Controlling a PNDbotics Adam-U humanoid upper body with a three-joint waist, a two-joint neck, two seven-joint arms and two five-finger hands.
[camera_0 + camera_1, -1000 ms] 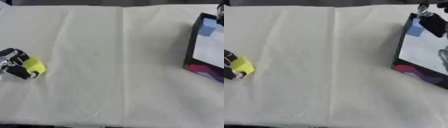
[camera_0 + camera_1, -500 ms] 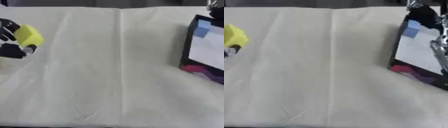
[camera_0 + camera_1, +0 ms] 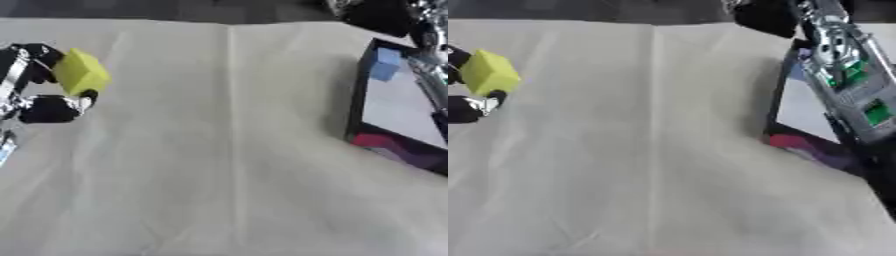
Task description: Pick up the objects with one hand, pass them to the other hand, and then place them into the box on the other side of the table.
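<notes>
While the left hand (image 3: 39,95) pinches a yellow block (image 3: 81,72) above the table's (image 3: 227,165) left edge, the right arm (image 3: 846,75) reaches over the box (image 3: 394,110) at the right edge — its hand unreadable. A mistimed handover could drop the block. Only the left-eye view clearly shows the box's blue block (image 3: 383,64).

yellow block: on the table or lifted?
Lifted. The left hand has its fingers curled round the yellow block, holding it off the cloth. It is nowhere near the box yet.
</notes>
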